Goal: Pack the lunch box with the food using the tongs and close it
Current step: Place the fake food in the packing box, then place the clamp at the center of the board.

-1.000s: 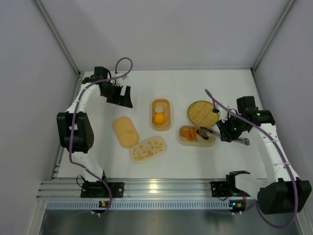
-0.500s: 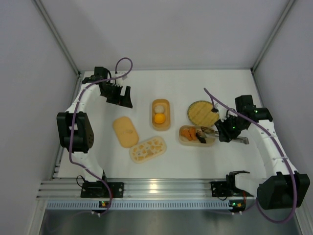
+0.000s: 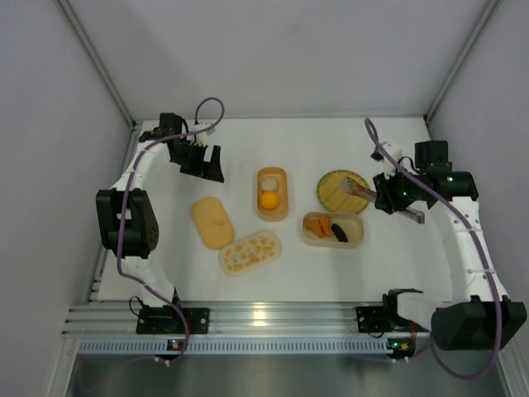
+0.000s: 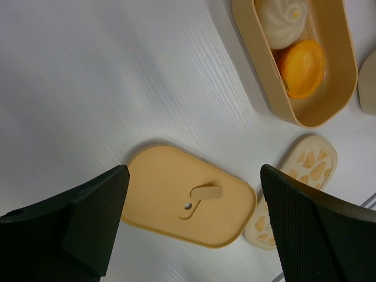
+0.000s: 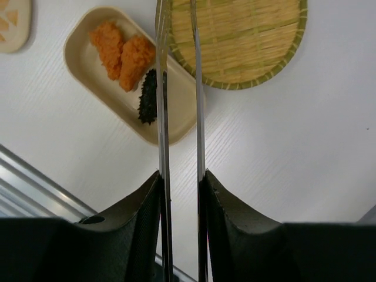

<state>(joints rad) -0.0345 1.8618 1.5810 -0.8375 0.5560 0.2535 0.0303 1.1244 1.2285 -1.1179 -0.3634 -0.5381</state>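
Read off right wrist view: right gripper [image 5: 179, 176] clamping tongs [image 5: 162, 100], two orange chunks [image 5: 107, 42], one dark piece [image 5: 148, 97]; off left wrist view: left gripper [image 4: 194, 179] wide, two balls [image 4: 301, 67].

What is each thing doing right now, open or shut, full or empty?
left gripper: jaws wide open, empty.
right gripper: jaws shut on tongs.
tongs: held, carrying nothing.
woven plate: empty.
left tray: open, holds white ball, orange ball.
right tray: open, holds orange chunks, dark piece.
plain lid: lying on table.
patterned lid: lying on table.
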